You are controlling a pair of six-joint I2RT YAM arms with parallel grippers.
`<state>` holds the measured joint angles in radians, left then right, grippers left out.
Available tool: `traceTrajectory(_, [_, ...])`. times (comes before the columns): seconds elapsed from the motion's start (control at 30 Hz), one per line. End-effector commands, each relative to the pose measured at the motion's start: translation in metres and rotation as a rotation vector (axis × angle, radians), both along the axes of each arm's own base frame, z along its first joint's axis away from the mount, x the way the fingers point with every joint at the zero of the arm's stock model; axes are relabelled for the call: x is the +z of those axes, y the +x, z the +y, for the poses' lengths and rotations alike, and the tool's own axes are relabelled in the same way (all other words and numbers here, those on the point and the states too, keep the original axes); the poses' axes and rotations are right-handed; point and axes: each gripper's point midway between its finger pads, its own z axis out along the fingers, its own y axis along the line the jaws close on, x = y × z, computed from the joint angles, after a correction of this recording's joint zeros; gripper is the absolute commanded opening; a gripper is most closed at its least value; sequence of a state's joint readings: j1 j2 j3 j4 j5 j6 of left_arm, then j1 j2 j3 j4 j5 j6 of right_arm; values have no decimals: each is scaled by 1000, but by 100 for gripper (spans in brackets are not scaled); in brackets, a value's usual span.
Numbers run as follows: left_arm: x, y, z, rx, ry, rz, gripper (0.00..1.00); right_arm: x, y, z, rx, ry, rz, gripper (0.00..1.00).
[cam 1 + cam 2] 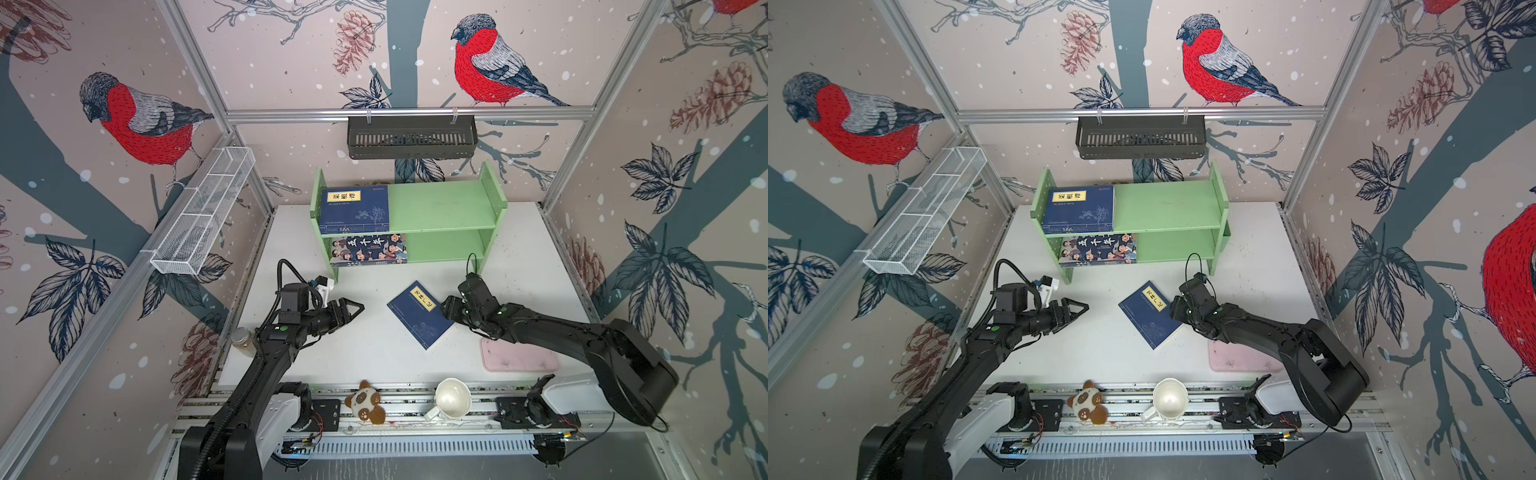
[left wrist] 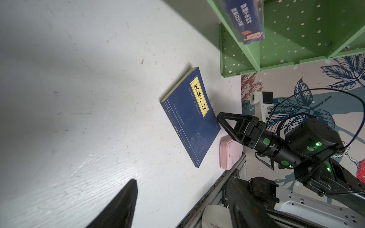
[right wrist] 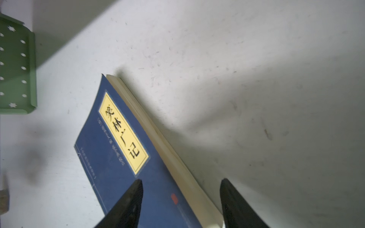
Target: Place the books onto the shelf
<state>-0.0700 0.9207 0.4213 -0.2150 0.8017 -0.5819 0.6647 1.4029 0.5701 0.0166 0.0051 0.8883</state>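
- A light green shelf (image 1: pixel 440 208) stands at the back of the white table (image 1: pixel 374 361), seen in both top views.
- A shelved navy book (image 1: pixel 355 210) lies flat on the shelf's upper tier, against its left side panel, with its yellow label facing up.
- The cartoon book (image 1: pixel 368 249) lies flat on the lower tier, directly beneath it.
- A loose navy book (image 1: pixel 419 316) lies cover-up and askew on the table in front of the shelf, well clear of it.
- The right gripper (image 3: pixel 180 180) is released, its jaws spread across the loose book's page edge: one finger above the cover, the other past the edge. Contact cannot be made out.
- The left gripper (image 1: pixel 359 308) hangs in front of the shelf's left leg, jaws parted and holding nothing, pointing toward the loose book.
- A pink tray (image 1: pixel 519 355) lies farther from the shelf, partly under the right arm.
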Motion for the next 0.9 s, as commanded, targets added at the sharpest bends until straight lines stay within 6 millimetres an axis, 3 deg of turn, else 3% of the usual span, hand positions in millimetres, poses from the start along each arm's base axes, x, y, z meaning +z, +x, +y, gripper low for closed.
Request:
traceTrajectory(0.0, [4, 7, -5, -7, -4, -39, 72, -1, 6, 8, 28, 11, -18, 64])
traceTrajectory(0.2, [-11, 12, -2, 27, 31, 32, 72, -8, 2, 25, 99, 56, 19, 63])
traceTrajectory(0.53, [-27, 22, -1, 63, 27, 49, 71, -2, -23, 75, 292, 97, 56, 61])
traceTrajectory(0.87, [-37, 26, -12, 23, 20, 6, 70, -5, -5, 51, 211, 87, 35, 64])
